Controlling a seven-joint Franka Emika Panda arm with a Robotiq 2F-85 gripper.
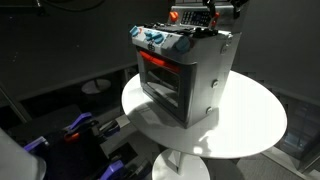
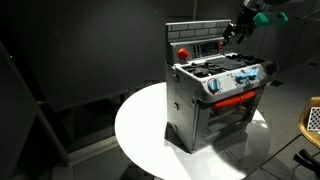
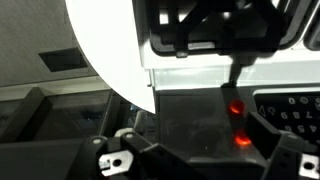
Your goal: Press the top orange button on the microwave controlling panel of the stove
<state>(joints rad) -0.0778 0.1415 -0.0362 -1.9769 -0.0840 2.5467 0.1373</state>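
Observation:
The silver-grey toy stove (image 1: 205, 80) (image 2: 185, 105) stands on a round white table, with blue and red knobs and a red-handled oven door. Its raised back panel (image 2: 195, 45) carries the microwave controlling panel, which fills the wrist view as a dark strip (image 3: 190, 115) with two glowing orange buttons (image 3: 233, 108) (image 3: 241, 140). My gripper (image 1: 210, 14) (image 2: 236, 30) hovers at the top rear of the stove, close to this panel. In the wrist view its fingers (image 3: 200, 160) stand apart on either side of the panel, open and empty, not touching the buttons.
The round white table (image 1: 250, 125) (image 2: 140, 130) stands on a pedestal, and its edge shows in the wrist view (image 3: 105, 50). Dark walls and floor surround it. Some equipment lies on the floor (image 1: 80, 128). Dark buttons (image 3: 290, 105) with white markings sit beside the orange ones.

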